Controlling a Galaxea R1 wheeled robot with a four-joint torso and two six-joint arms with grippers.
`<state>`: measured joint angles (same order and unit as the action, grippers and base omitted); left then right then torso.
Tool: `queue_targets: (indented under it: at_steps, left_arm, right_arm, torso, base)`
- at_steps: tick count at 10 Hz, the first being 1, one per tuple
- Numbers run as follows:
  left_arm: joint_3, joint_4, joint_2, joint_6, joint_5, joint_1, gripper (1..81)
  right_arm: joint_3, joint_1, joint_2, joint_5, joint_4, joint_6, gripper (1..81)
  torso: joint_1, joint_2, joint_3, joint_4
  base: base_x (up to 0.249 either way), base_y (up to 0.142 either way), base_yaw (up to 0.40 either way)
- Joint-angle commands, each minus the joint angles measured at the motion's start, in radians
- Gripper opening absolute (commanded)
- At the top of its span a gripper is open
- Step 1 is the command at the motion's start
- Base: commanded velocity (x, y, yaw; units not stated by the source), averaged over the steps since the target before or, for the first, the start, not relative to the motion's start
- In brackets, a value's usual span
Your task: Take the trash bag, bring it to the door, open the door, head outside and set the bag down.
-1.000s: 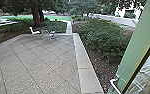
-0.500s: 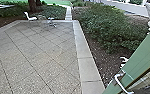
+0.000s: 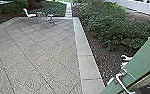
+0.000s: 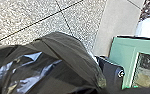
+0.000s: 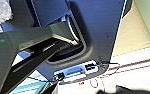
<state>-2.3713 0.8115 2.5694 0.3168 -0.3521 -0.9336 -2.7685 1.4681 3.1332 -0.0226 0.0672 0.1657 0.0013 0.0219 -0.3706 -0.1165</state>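
Trash bag bulges near the left jaws, any contact unclear.

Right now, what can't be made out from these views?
- Trash bag, left wrist view: contents hidden by black plastic; its full outline cut off by the edge.
- Green door, head view: cut off by the edges.
- Pale shapes beside it: too blurred to identify.
- White chair: details too small.

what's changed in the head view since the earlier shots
The camera has tipped downward, so the white chair and bush show higher up; neither has visibly moved itself. The chair stays near the paving's far edge, the green door at picture right.
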Motion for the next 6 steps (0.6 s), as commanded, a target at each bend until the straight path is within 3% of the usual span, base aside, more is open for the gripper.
queue_targets:
  at_steps: [1, 3, 4, 5, 6]
  left_arm:
    - [-0.103, 0.049, -0.052, 0.002, -0.177, 0.158, 1.0]
    - [-0.140, 0.063, -0.049, 0.002, -0.182, 0.193, 1.0]
    - [-0.164, 0.074, -0.046, 0.001, -0.182, 0.209, 1.0]
    - [-0.180, 0.086, -0.044, 0.001, -0.204, 0.226, 1.0]
    - [-0.204, 0.098, -0.043, 0.001, -0.228, 0.248, 1.0]
  right_arm:
    - [0.008, 0.002, 0.011, -0.086, -0.012, -0.012, 81.1]
    - [0.008, 0.004, 0.011, -0.086, -0.012, -0.012, 81.1]
    - [0.008, 0.004, 0.011, -0.086, -0.012, -0.012, 81.1]
    - [0.008, 0.004, 0.011, -0.086, -0.014, -0.012, 81.1]
    - [0.008, 0.004, 0.011, -0.086, -0.014, -0.012, 81.1]
  torso:
    - [0.000, 0.000, -0.062, 0.067]
    - [0.000, 0.000, -0.107, 0.109]
    - [0.000, 0.000, -0.066, 0.066]
    - [0.001, -0.001, -0.090, 0.088]
    - [0.001, -0.001, -0.098, 0.100]
  base:
    - [0.000, 0.000, 0.000]
    - [0.000, 0.000, 0.000]
    - [0.000, 0.000, 0.000]
    - [0.000, 0.000, 0.000]
    - [0.000, 0.000, 0.000]
